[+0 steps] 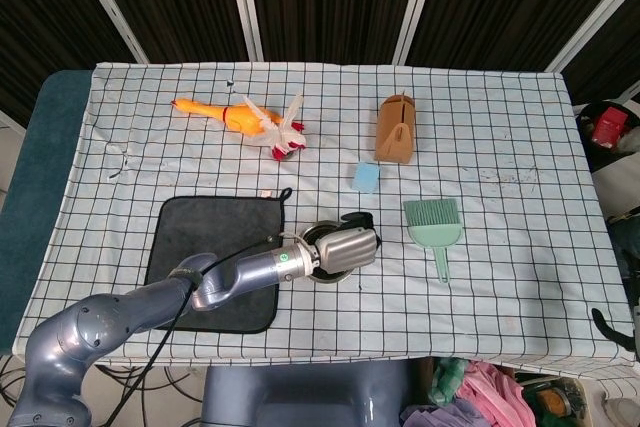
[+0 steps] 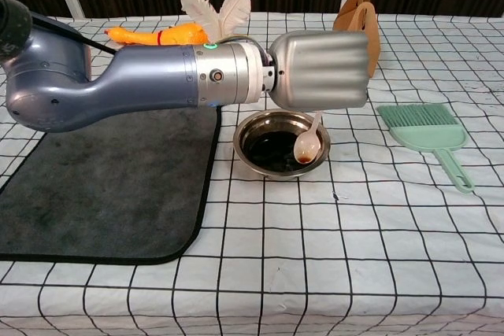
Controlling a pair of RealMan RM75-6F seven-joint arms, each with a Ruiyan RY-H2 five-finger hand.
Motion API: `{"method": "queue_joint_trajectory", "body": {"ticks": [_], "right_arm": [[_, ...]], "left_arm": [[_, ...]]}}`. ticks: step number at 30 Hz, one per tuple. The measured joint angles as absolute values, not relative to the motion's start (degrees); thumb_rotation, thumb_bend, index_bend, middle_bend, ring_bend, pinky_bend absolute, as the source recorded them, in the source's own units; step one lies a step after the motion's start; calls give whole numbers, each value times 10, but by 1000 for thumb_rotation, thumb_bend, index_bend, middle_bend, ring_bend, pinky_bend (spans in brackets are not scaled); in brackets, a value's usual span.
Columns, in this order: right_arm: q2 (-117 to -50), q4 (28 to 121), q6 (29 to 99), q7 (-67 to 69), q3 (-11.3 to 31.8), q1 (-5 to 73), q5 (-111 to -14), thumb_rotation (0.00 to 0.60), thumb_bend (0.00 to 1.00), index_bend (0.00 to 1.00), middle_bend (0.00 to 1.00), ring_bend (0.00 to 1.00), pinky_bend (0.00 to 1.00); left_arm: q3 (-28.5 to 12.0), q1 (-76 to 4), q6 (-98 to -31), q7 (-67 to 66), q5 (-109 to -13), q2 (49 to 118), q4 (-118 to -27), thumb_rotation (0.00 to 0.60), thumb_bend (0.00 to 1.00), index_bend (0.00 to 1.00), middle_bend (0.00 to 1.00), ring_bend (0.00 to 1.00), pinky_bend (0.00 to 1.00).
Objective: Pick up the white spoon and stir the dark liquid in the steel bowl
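My left hand (image 2: 319, 71) (image 1: 346, 246) hangs over the steel bowl (image 2: 260, 127) (image 1: 322, 276) and grips the white spoon (image 2: 308, 144) by its handle. The spoon points down, its scoop at the bowl's front right rim, with dark liquid in it. Dark liquid (image 2: 268, 153) fills the bottom of the bowl. In the head view the hand covers most of the bowl and hides the spoon. My right hand shows in part at the right edge of the head view.
A dark grey mat (image 2: 102, 179) (image 1: 215, 237) lies left of the bowl. A green dustpan brush (image 2: 429, 135) (image 1: 434, 227) lies to the right. Behind stand a brown paper box (image 2: 359, 29) (image 1: 396, 129), a blue sponge (image 1: 366, 177) and a rubber chicken with feathers (image 1: 245, 119).
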State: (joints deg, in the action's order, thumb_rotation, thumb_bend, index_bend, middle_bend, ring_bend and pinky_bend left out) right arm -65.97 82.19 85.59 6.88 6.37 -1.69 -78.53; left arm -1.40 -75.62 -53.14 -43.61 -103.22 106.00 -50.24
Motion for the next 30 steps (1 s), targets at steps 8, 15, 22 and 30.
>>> {"method": "queue_joint_trajectory", "body": {"ticks": [8,15,22,30], "right_arm": [[-661,822,858,70,65,-18,-784,600,220,0,107,224,288],[-662,820,856,70,65,-17,-784,600,220,0,107,224,288],[-664,820,854,68,65,-17,-785,600,219,0,107,224,288],[-665,821,854,65,65,-17,-784,600,220,0,107,224,288]], "left_arm": [[-8,-758,-542,-435,-1046,1055,-519,600,525,707,828,815,783],[-3,-750,-547,-432,-1051,1043,-539,600,526,710,830,816,783],[8,-736,-549,-433,-1057,1020,-563,600,526,714,831,816,783],[12,-726,-554,-430,-1062,1001,-579,600,528,717,832,816,784]]}}
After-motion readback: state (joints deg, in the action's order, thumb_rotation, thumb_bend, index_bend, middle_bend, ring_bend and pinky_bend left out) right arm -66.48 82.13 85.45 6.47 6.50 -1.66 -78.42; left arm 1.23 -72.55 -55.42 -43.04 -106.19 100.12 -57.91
